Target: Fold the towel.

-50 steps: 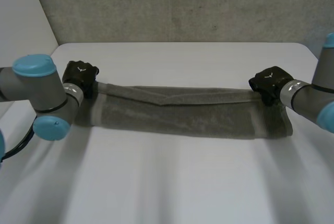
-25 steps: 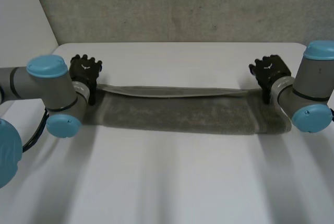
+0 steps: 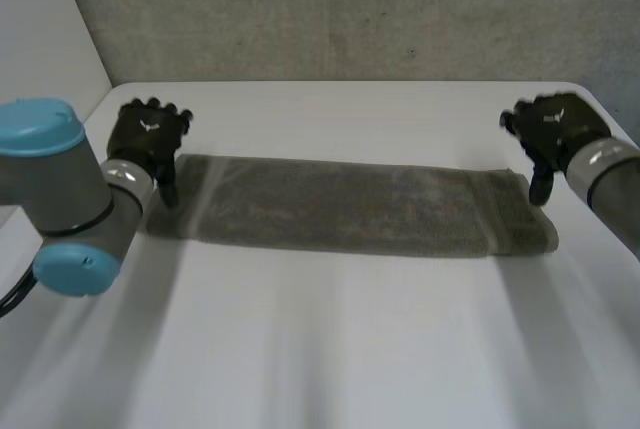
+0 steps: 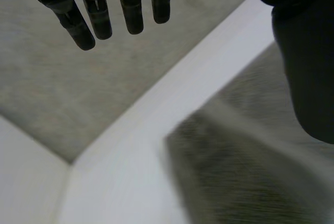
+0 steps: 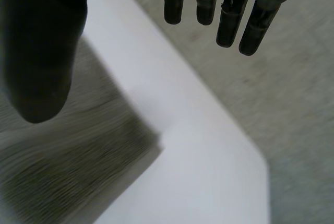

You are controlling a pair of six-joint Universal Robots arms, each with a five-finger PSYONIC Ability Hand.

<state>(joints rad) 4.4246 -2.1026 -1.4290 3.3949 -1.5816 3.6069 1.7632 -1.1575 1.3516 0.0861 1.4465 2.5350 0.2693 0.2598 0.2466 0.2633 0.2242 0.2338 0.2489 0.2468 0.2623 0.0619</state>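
A grey-green towel [image 3: 340, 207] lies flat on the white table [image 3: 330, 349] as a long folded strip running left to right. My left hand [image 3: 146, 136] hovers just above its left end, fingers straight and empty. My right hand [image 3: 552, 127] hovers above its right end, also open with nothing in it. In the left wrist view the fingers [image 4: 99, 18] hang straight, clear of the towel [image 4: 245, 172] below. In the right wrist view the straight fingers [image 5: 229, 20] and thumb [image 5: 39, 62] stand apart over the towel's [image 5: 68, 156] end corner.
A grey concrete wall [image 3: 340, 9] rises behind the table's far edge. A white panel [image 3: 40, 39] stands at the left. The table's right far corner [image 5: 250, 151] is close to my right hand.
Both hands let go of the towel's far edge and rose outward. The lifted layer dropped, and the towel now lies flat as a folded strip.
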